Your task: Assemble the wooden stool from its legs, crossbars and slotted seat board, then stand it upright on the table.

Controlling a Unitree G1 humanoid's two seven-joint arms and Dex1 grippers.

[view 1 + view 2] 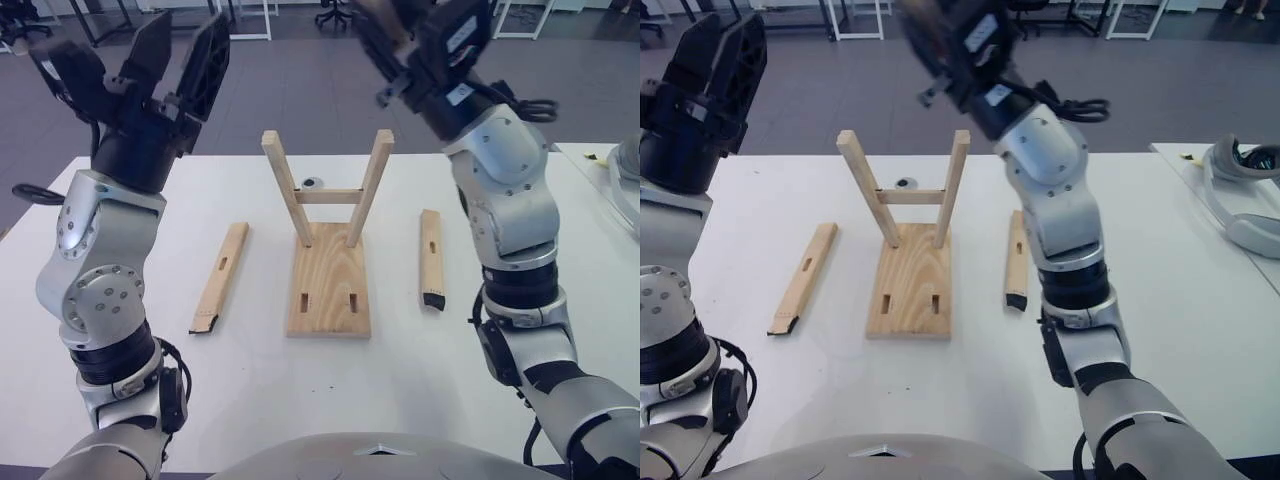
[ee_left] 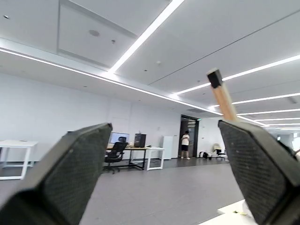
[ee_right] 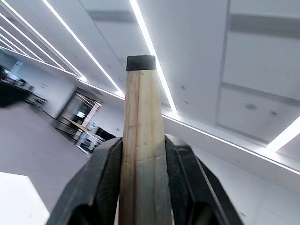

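Seat board: I see the flat, pale wooden slotted seat board (image 1: 328, 285) lying on the white table (image 1: 250, 380), at the centre of the head view. Two short empty slots show near its lower end.
Fitted legs: two pale wooden upright legs stand out of the board's upper end and splay apart towards their tops. One is the left fitted leg (image 1: 287, 190), the other the right fitted leg (image 1: 369, 190).
Crossbar: a short pale wooden crossbar (image 1: 328, 196) bridges those two legs about halfway up.
Loose legs: a pale wooden loose left leg (image 1: 220, 277) with a dark tip lies flat on the table, left of the board and apart from it. A matching loose right leg (image 1: 430, 258) lies flat to the board's right, also apart from it.
Right gripper: my right gripper (image 3: 143, 154) is raised at the top of the frame, right of centre. Its fingers are clamped on both sides of a pale wooden held leg (image 3: 142, 103) with a black end cap, and the cap sticks out past the fingertips.
Left gripper: my left gripper (image 1: 183, 50) is raised in the upper left of the frame, its two black fingers spread wide with nothing between them.
Elsewhere: a small dark round object (image 1: 312, 183) sits on the table just behind the fitted legs. A white curved device (image 1: 1240, 195) rests at the table's right edge.
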